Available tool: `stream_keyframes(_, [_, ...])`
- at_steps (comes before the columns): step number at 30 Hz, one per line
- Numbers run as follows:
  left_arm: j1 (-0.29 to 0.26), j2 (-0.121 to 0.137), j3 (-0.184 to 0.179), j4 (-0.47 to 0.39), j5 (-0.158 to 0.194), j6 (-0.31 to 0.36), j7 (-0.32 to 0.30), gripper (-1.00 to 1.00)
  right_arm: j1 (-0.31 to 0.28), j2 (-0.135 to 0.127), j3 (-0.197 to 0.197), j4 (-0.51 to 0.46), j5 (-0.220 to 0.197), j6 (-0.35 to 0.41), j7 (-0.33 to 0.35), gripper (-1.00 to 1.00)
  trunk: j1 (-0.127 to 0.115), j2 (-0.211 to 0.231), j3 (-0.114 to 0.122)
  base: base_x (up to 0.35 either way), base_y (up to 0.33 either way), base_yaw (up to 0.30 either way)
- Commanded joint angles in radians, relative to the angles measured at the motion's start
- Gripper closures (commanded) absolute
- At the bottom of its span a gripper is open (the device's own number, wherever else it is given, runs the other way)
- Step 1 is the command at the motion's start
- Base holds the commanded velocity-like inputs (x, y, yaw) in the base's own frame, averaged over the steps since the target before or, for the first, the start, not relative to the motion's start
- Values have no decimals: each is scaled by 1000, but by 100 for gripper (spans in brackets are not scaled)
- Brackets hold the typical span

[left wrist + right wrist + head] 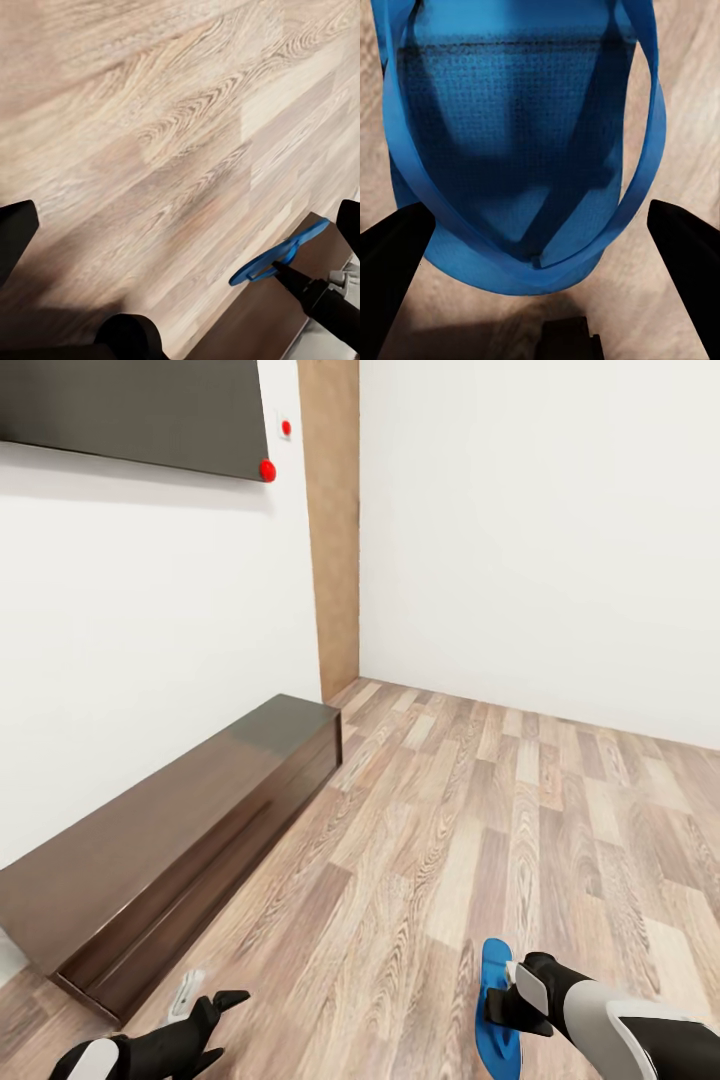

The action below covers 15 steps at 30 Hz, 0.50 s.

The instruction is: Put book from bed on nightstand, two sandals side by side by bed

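Here the bright blue flat sandal hangs at the right gripper, long axis pointing away from the robot over the wood-plank floor; whether those fingers clamp it I cannot tell, while the left gripper stands spread and empty, farther off

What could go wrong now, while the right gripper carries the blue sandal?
The right gripper seems to hold the sandal only near one edge, so it might slip or swing. The low dark cabinet stands close on the left, and the left gripper could strike it if the robot turns that way.
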Motion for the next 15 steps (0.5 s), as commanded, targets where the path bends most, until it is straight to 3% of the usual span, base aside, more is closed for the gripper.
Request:
stream_keyframes(1, [-1, 0, 2, 1, -7, 5, -7, -100, -1, 0, -2, 2, -5, 1, 1, 100, -1, 0, -1, -162, 154, 154])
stream_keyframes(15, [-1, 0, 3, 1, -6, 5, -8, -100, -1, 0, -2, 2, -5, 1, 1, 100, -1, 0, -1, -204, 190, 150])
